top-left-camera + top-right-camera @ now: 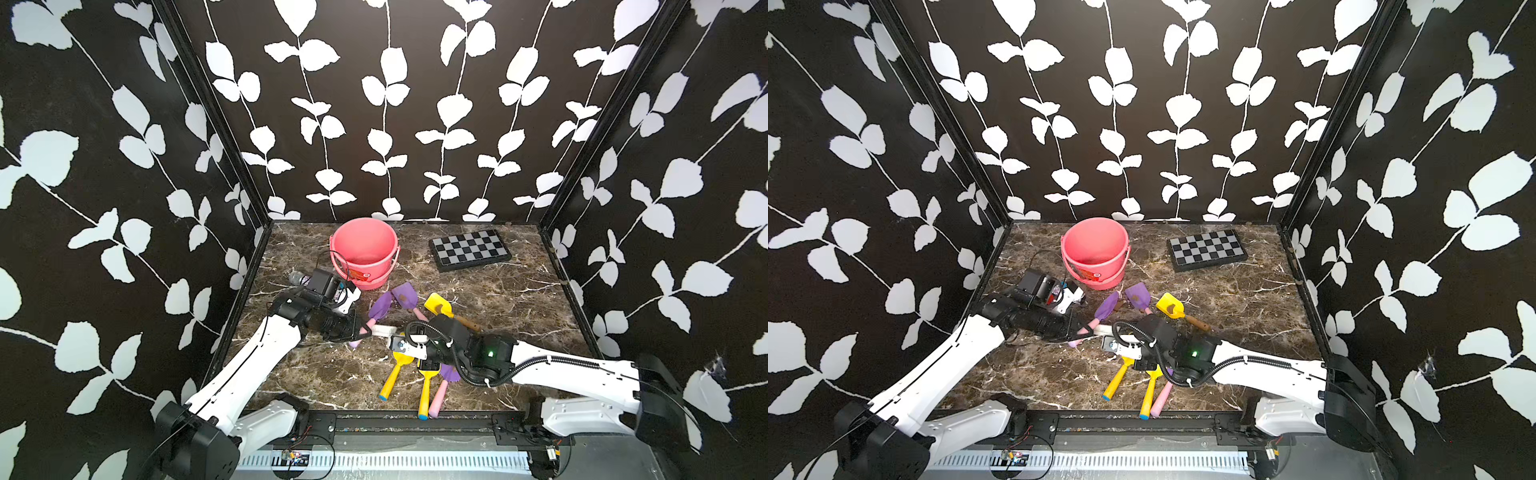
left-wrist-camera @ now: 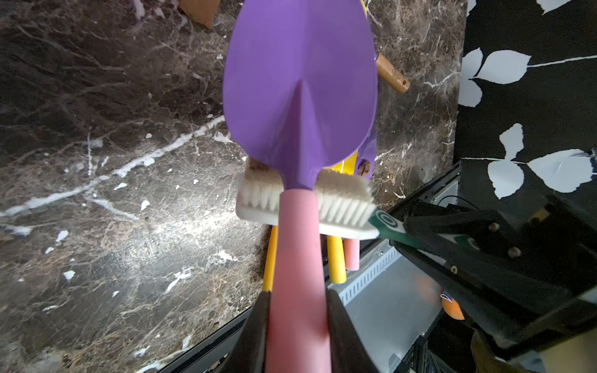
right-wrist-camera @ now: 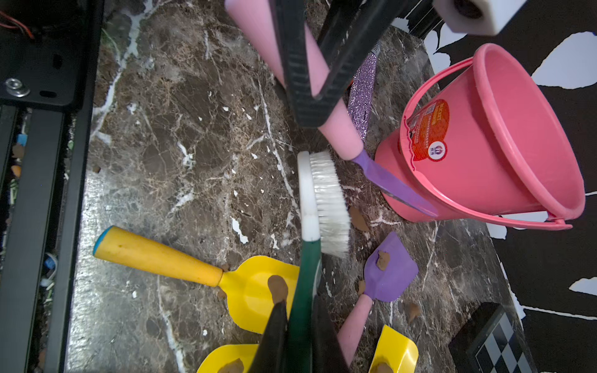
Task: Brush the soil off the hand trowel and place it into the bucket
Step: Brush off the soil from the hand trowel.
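Fingers [image 2: 255, 329] of the left gripper [image 2: 298, 300] pinch the purple trowel [image 2: 300, 80] by its pink handle, mid-table; the right gripper [image 3: 300, 323] squeezes the brush [image 3: 326, 200]. Its blade looks clean; dropping it into the empty far bucket [image 1: 365, 249] remains.

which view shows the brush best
The right wrist view: the brush shows large and side-on, white bristles and green handle, clamped by the fingers of the right gripper. In the left wrist view the purple trowel hides its middle. In both top views it is only a small white sliver.
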